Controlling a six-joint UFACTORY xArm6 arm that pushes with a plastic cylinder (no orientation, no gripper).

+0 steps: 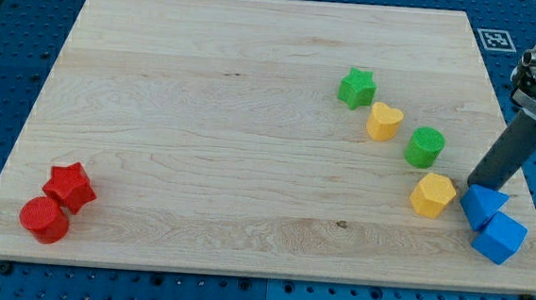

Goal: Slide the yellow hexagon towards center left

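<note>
The yellow hexagon point(432, 195) lies on the wooden board point(203, 127) at the view's lower right. My tip point(474, 186) is at the end of the dark rod, just right of the yellow hexagon with a small gap, and at the upper edge of a blue triangular block point(483, 204). I cannot tell whether the tip touches the blue block.
A blue cube point(500, 238) lies below the blue triangle. A green cylinder point(424, 147), a yellow heart point(383, 121) and a green star point(357, 87) run up-left from the hexagon. A red star point(70, 186) and red cylinder point(45, 220) sit at lower left.
</note>
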